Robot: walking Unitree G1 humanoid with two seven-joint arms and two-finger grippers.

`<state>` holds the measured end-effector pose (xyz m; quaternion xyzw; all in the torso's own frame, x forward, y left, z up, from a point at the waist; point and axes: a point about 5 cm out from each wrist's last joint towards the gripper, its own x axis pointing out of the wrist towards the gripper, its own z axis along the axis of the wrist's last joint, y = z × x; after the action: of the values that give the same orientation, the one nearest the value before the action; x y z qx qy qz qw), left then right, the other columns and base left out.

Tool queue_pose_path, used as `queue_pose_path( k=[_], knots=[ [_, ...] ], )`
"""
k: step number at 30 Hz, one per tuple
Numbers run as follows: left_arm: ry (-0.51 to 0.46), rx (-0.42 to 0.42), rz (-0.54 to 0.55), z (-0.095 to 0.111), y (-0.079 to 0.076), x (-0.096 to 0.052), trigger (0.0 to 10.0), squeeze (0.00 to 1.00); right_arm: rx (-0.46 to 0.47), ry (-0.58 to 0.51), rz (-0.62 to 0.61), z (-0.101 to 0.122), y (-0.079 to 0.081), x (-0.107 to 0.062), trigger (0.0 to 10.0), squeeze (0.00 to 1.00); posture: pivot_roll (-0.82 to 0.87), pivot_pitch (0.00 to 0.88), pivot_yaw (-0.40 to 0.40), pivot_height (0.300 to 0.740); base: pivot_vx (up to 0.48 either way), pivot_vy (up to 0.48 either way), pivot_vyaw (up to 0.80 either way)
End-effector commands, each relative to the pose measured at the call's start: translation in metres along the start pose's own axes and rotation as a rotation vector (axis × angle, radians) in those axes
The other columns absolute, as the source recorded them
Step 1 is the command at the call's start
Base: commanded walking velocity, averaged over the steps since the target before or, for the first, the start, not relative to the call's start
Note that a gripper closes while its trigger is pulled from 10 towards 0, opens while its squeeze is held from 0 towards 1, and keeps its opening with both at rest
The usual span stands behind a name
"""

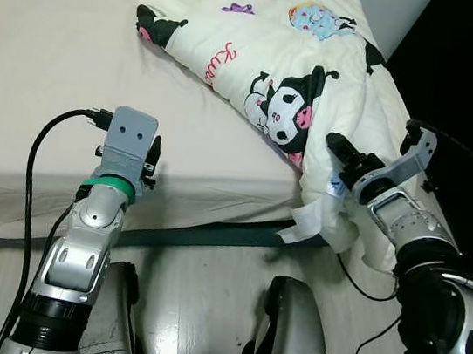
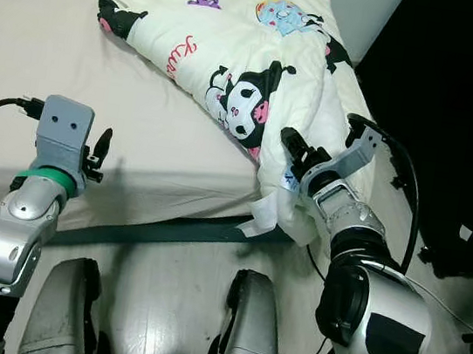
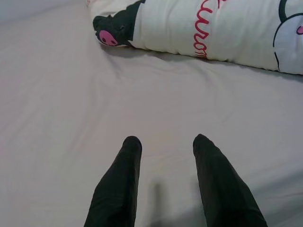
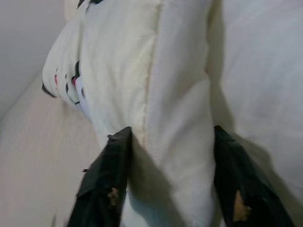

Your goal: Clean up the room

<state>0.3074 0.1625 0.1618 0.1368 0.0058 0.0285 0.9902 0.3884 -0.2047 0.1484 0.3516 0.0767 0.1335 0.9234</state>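
Note:
A cream blanket [image 1: 272,50] with cartoon prints lies rumpled across the far right of the bed [image 1: 47,80], and one corner hangs over the bed's front edge. My right gripper [image 1: 349,162] is at that hanging corner. In the right wrist view it [image 4: 170,137] is open, its fingers [image 4: 106,179] on either side of a thick fold of the blanket [image 4: 180,94]. My left gripper [image 3: 163,142] is open just above the bare pale sheet [image 3: 71,94], short of the blanket's near edge [image 3: 199,33], with nothing between its fingers.
A dark band [image 1: 211,233] runs along the bed's front side above the pale wood floor [image 1: 200,313]. A white tag [image 1: 305,224] dangles from the blanket corner. Black cables [image 1: 363,344] trail on the floor by my right arm. The area right of the bed is dark.

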Motion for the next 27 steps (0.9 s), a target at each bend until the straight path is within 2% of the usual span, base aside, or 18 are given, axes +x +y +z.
queue_pose_path(
  k=[1, 15, 16, 17, 19, 21, 23, 25, 26, 27],
  knots=[
    [0.018, 0.004, -0.011, -0.002, -0.003, -0.001, 10.0, 0.00, -0.025, 0.010, 0.023, 0.000, 0.001, 0.000, 0.0, 0.00, 0.08, 0.149, -0.015, 0.490, 0.000, 0.000, 0.00],
    [0.016, 0.000, -0.021, -0.003, -0.006, 0.001, 10.0, 0.00, -0.059, 0.069, 0.110, -0.012, 0.005, -0.001, 0.0, 0.00, 0.07, 0.127, -0.012, 0.490, 0.000, 0.000, 0.00],
    [0.015, 0.000, -0.023, -0.003, -0.007, 0.001, 10.0, 0.00, -0.085, 0.078, 0.123, -0.012, 0.006, -0.001, 0.0, 0.00, 0.07, 0.122, -0.012, 0.490, 0.000, 0.000, 0.00],
    [0.013, 0.001, -0.026, -0.003, -0.007, 0.001, 10.0, 0.00, -0.209, 0.134, 0.177, -0.017, 0.010, 0.000, 0.0, 0.00, 0.07, 0.121, -0.012, 0.490, 0.000, 0.000, 0.00],
    [0.013, 0.001, -0.026, -0.003, -0.007, 0.001, 10.0, 0.00, -0.209, 0.134, 0.177, -0.017, 0.010, 0.000, 0.0, 0.00, 0.07, 0.121, -0.012, 0.490, 0.000, 0.000, 0.00],
    [0.009, -0.001, -0.028, -0.002, -0.008, 0.002, 10.0, 0.00, -0.379, 0.265, 0.358, -0.037, 0.026, 0.002, 0.0, 0.00, 0.06, 0.113, -0.011, 0.490, 0.000, 0.000, 0.00],
    [-0.004, -0.006, -0.036, 0.001, -0.010, 0.003, 10.0, 0.00, -0.458, 0.413, 0.566, -0.064, 0.042, -0.001, 0.0, 0.00, 0.06, 0.110, -0.013, 0.490, 0.000, 0.000, 0.00],
    [-0.022, -0.012, -0.045, 0.006, -0.013, 0.005, 10.0, 0.00, -0.500, 0.540, 0.708, -0.087, 0.049, -0.010, 1.7, 0.00, 0.06, 0.108, -0.018, 0.490, 0.000, 0.000, 0.00],
    [-0.034, -0.019, -0.046, 0.010, -0.013, 0.006, 10.0, 0.00, -0.520, 0.606, 0.764, -0.099, 0.049, -0.017, 10.0, 0.00, 0.05, 0.107, -0.019, 0.490, 0.000, 0.000, 0.00],
    [-0.034, -0.019, -0.046, 0.010, -0.013, 0.006, 10.0, 0.00, -0.520, 0.606, 0.764, -0.099, 0.049, -0.017, 10.0, 0.00, 0.05, 0.107, -0.019, 0.490, 0.000, 0.000, 0.00]
  ],
)
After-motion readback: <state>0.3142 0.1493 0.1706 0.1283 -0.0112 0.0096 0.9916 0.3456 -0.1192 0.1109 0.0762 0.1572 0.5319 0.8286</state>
